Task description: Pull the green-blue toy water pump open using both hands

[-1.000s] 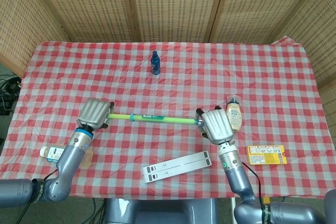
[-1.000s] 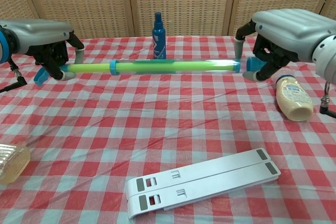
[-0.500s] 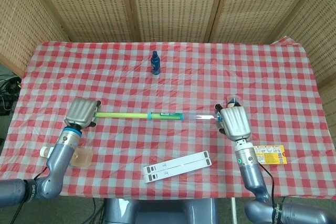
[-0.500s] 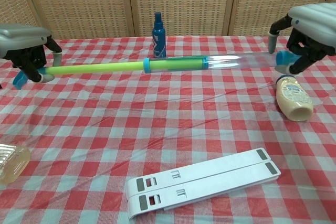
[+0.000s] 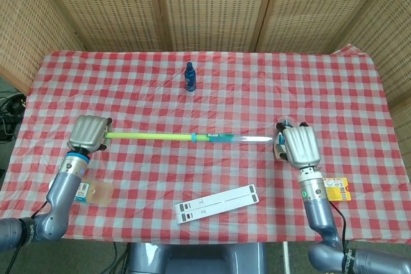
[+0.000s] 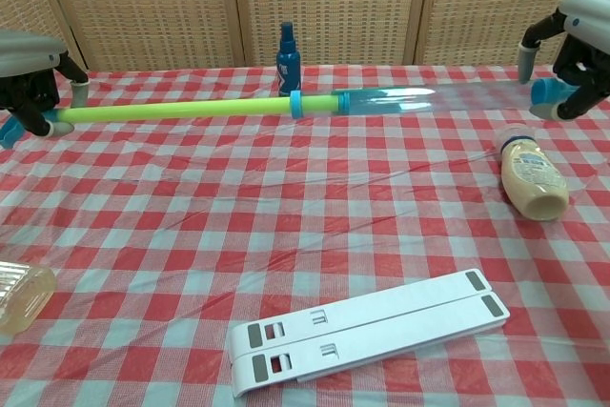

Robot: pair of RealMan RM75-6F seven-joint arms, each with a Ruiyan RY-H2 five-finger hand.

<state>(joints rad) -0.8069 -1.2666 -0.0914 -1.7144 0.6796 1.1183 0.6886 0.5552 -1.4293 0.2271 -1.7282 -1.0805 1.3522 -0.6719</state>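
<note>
Left hand gripped the green plunger end; pump hung above the tabletop, stretched nearly full. Right hand fingers clamped the clear barrel's blue end. Pull step looked almost done; next I'd ease off.

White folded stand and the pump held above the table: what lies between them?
Only bare checked tablecloth lies between the white stand and the pump; the chest view shows this best.

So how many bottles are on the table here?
3. A dark blue spray bottle stands upright at the far middle; a cream squeeze bottle lies near the right robot hand; a clear amber-filled bottle lies at the front left edge.
</note>
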